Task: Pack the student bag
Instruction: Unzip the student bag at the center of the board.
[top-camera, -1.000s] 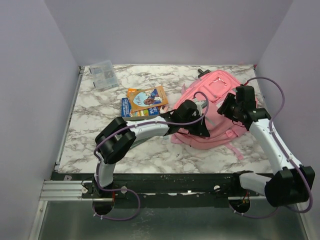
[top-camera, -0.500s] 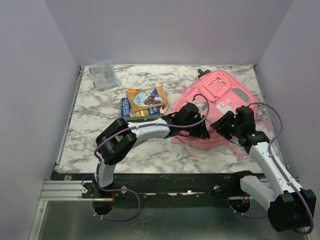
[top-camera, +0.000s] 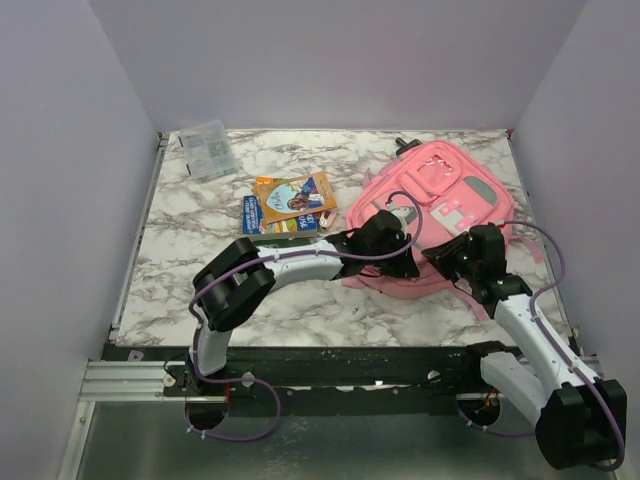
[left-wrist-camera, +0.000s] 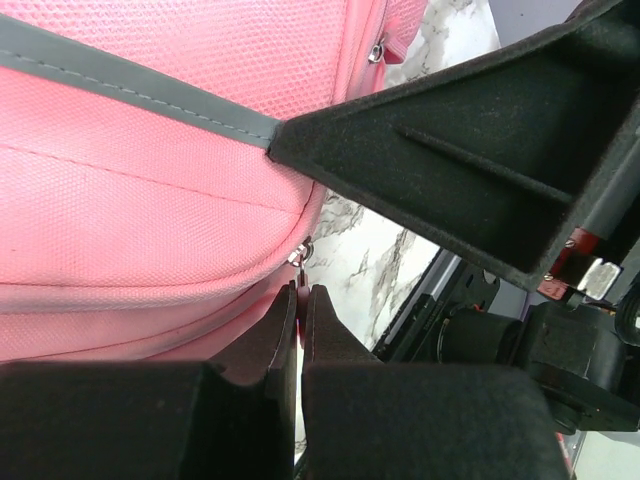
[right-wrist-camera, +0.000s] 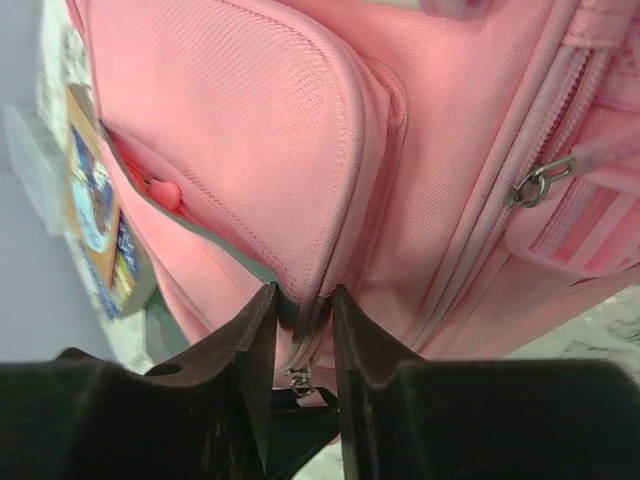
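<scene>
inside the right hand's grip sits the student bag.

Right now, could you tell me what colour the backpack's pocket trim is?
Grey trim on the pink backpack; clearest in the left wrist view.

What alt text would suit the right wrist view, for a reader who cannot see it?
The pink bag fills the view, seen from close up. At the bottom, the right gripper has its two black fingers on either side of the bag's zipper seam. Books show at the left edge.
</scene>
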